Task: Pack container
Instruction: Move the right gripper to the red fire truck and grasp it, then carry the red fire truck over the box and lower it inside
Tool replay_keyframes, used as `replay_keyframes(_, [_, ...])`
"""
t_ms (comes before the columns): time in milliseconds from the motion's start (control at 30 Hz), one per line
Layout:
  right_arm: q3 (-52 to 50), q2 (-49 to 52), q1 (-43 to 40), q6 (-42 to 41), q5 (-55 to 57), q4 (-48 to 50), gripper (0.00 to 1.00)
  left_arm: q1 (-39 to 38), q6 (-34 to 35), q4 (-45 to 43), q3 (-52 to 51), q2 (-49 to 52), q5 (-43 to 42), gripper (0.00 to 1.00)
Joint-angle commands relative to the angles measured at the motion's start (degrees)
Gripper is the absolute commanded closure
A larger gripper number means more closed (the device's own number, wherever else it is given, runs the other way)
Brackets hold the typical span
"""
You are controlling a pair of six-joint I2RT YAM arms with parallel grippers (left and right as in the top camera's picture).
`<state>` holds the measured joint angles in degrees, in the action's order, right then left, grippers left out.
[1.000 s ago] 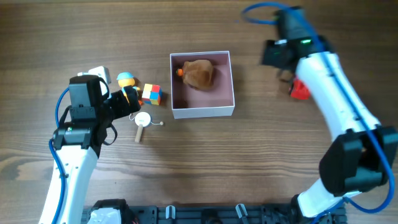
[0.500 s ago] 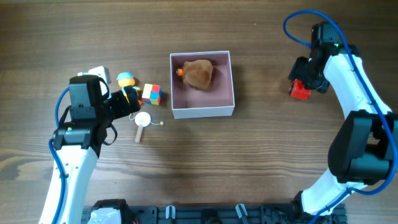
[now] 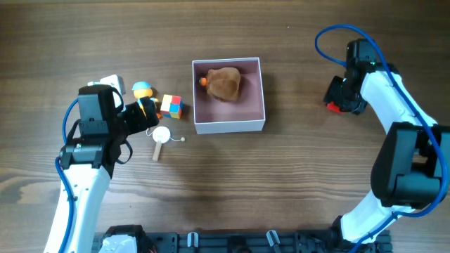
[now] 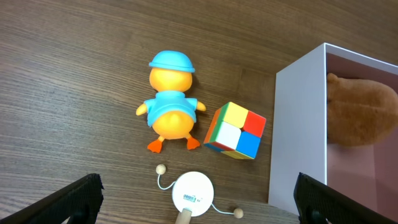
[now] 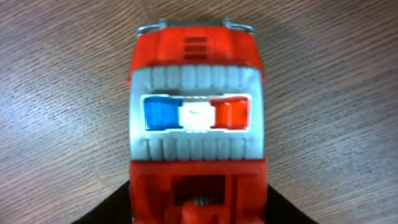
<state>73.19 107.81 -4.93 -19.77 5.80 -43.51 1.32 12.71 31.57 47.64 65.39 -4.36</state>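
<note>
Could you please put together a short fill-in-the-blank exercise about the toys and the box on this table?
1. The brown plush toy lies ___ the square white-walled container with the pink inside.
2. The orange toy duck wears a ___ hat.
3. The red toy vehicle carries a roof light bar coloured blue, ___ and red.
4. The multicoloured puzzle cube sits between the duck and the ___.

Missing words: inside; blue; white; container.

No text can be read in any view. The white disc, at 6 o'clock from the duck, carries blue print too small to read.
</note>
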Motion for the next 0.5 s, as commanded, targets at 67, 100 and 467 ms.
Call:
replay_keyframes(67, [0.0,-0.6,0.2,0.3,-0.7,-0.3,0.55,0.3,-1.2,0.0,1.1,0.3,0.2,0.0])
replay_keyframes(100, [0.1,-1.3,0.3,0.3,-0.7,-0.3,0.55,0.3,-1.2,0.0,1.1,0.3,0.2,0.0])
replay_keyframes(467, [3.9,-18.1,13.0,1.7,-0.8,-2.4,0.72,0.3,-1.2,0.0,1.1,0.3,0.2,0.0])
